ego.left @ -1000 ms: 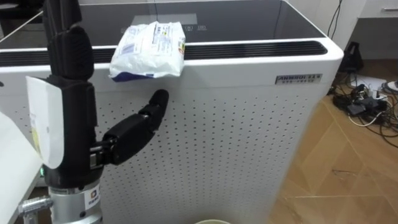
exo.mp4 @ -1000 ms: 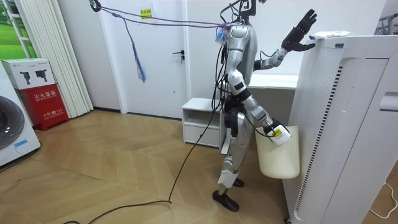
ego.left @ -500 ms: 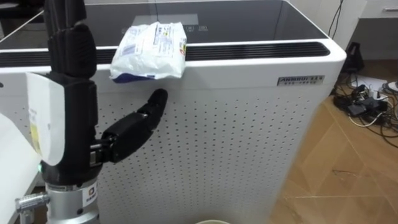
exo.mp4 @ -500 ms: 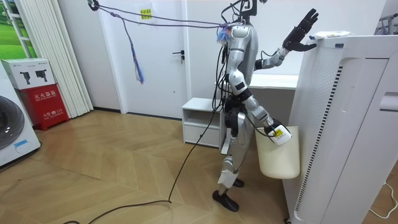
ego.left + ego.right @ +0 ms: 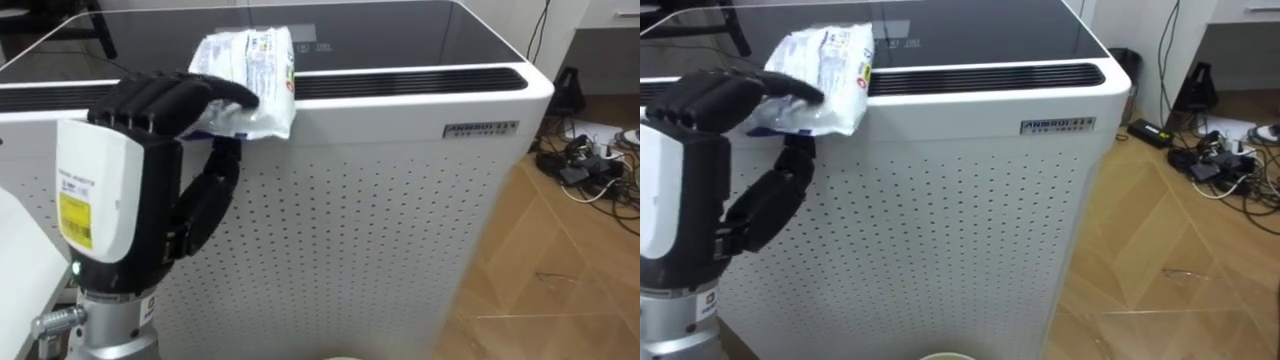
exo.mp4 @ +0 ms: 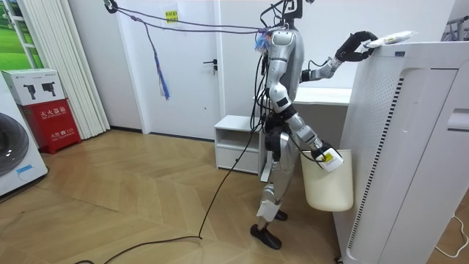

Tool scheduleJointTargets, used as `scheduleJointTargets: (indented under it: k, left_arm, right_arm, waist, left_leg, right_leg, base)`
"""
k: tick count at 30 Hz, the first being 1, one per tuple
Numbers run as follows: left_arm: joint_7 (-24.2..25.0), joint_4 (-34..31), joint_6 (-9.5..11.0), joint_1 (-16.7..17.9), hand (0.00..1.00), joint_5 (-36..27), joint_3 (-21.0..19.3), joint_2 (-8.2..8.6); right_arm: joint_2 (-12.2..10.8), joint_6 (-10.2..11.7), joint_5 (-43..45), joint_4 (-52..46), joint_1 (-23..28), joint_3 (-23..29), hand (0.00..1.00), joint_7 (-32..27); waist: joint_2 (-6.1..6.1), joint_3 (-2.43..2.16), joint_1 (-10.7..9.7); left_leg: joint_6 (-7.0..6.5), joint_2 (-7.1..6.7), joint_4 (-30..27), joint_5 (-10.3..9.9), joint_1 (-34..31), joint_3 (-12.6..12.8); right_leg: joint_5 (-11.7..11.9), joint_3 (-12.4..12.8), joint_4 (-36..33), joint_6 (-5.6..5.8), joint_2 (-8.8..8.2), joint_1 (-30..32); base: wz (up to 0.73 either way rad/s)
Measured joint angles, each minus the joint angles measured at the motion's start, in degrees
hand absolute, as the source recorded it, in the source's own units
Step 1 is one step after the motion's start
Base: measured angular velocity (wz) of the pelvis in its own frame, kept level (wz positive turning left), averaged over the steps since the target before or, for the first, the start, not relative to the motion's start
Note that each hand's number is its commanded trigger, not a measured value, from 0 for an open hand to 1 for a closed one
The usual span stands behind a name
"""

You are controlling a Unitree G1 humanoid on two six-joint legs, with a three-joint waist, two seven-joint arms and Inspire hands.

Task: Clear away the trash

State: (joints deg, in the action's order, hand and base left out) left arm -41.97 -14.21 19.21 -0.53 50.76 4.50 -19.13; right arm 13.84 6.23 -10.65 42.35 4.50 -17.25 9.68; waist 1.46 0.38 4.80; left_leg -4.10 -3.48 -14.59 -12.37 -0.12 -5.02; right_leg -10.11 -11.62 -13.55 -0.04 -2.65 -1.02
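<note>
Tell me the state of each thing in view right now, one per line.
Left hand: closing on the packet, fingers curled over it.
Packet: tilted, not yet firmly gripped, at the top front edge of the white appliance.
White appliance: standing upright on the wood floor.
Right hand: low, at the rim of the bin.
Bin: upright, held off the floor.

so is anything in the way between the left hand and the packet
Nothing visible does: the left hand is on the white packet, fingers curled over it, at the front edge of the white appliance.
</note>
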Motion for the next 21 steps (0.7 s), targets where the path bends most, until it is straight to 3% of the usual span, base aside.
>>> scheduleJointTargets:
  k: [4, 13, 16, 21]
  left_arm:
    - [-0.2, -0.3, -0.5, 0.0, 1.00, 0.0, -0.4, 0.02]
    - [-0.2, -0.3, -0.4, 0.0, 1.00, -0.8, -0.3, 0.02]
    - [0.0, -0.3, 0.1, 0.1, 1.00, -4.9, 0.2, 0.04]
    - [4.2, -1.4, 2.5, 0.2, 1.00, -18.1, 0.8, 0.85]
  right_arm:
    - [0.0, -0.1, 0.0, 0.0, 0.0, 0.7, 1.00, 0.5]
    - [0.0, -0.9, 0.0, -0.1, -0.3, 1.0, 1.00, 0.5]
    - [0.0, -0.9, 0.0, -0.2, -0.3, 1.0, 1.00, 0.5]
    - [-0.1, -0.9, -0.1, -0.2, -0.4, 0.9, 1.00, 0.9]
  waist:
    - [0.22, -0.18, -0.2]
    - [-0.62, 0.32, -0.1]
    - [-0.89, 0.29, -0.2]
    - [-1.46, 0.19, -0.2]
  left_leg:
    - [-0.02, 0.08, 0.7, 0.1, 0.5, 0.3]
    - [0.03, 0.02, 0.9, 0.3, 0.8, 0.4]
    - [0.02, -0.03, 1.0, 0.4, 0.8, 0.3]
    - [0.02, -0.10, 1.0, 0.4, 0.7, 0.2]
  right_leg:
    - [0.0, 0.3, 0.0, 0.02, 0.07, -0.3]
    - [0.0, 0.2, 0.0, 0.03, 0.01, -0.4]
    - [0.0, 0.3, 0.1, 0.05, -0.01, -0.4]
    - [-0.1, 0.2, 0.0, 0.13, -0.08, -0.4]
  base:
    - [-0.03]
    - [0.00]
    - [0.00]
    - [0.00]
